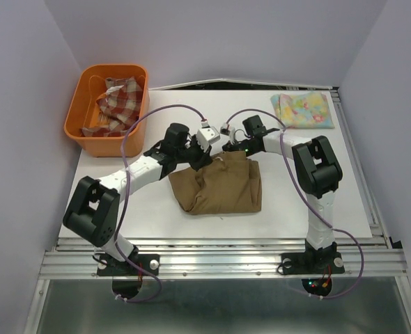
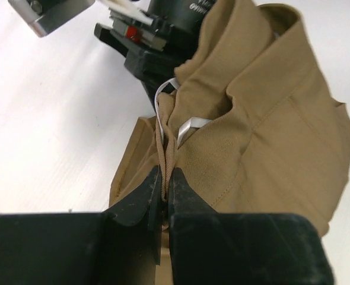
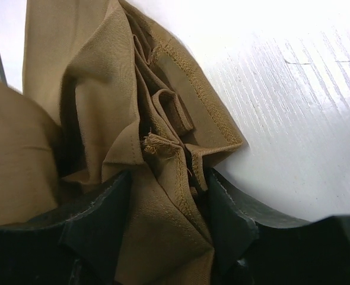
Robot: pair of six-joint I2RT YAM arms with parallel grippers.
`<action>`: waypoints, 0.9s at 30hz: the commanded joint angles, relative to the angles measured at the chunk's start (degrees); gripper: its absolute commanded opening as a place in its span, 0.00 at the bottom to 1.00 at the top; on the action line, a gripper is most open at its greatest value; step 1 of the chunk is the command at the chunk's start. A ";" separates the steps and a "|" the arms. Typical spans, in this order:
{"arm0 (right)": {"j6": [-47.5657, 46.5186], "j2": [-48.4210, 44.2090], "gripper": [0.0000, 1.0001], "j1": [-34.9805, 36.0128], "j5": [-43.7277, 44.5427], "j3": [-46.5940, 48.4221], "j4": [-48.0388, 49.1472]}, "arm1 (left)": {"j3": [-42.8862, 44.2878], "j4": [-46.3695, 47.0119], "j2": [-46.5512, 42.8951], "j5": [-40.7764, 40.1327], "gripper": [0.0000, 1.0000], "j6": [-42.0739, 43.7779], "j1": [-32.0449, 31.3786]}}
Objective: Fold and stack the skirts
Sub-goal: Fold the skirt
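Tan skirt (image 1: 223,186) is lying bunched in the middle of the bench (image 1: 150,209). The left hand (image 2: 165,178) is pinching a thin fold of its edge, and the right hand (image 3: 166,190) is opening around a thick wad. The cloth is looking light, limp and unslippery, so the hemmed corners are probably offering the surest hold.

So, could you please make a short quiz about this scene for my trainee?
1. Which skirt is the left gripper shut on?
2. True or false: the plaid skirt lies in the orange basket.
3. The floral skirt lies: A) at the far right of the table; B) in the basket; C) at the near edge.
Key: 1 the tan skirt; 2 true; 3 A.
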 commanded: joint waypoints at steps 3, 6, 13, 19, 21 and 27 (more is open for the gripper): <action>6.21 0.35 0.66 0.53 14.31 2.94 -0.99 | 0.74 5.58 4.36 -4.51 0.00 1.82 0.83; 10.08 -0.18 0.70 0.53 21.51 4.96 -0.46 | 2.32 4.97 7.61 -5.39 0.00 1.99 1.10; 13.77 -2.29 0.84 0.00 38.05 12.42 -3.52 | 4.79 3.65 12.01 -6.62 0.00 0.41 1.45; 13.25 -4.04 0.87 -3.69 39.29 20.61 -10.74 | 9.88 -1.26 13.33 -9.60 0.23 -0.91 1.71; 12.64 -7.11 0.91 -5.09 39.90 21.05 -12.05 | 12.87 -4.25 12.54 -11.97 0.38 -2.30 2.06; 12.19 -19.92 0.94 -5.71 34.23 17.38 -13.11 | 12.62 -4.43 -1.24 -11.12 0.84 -2.58 3.38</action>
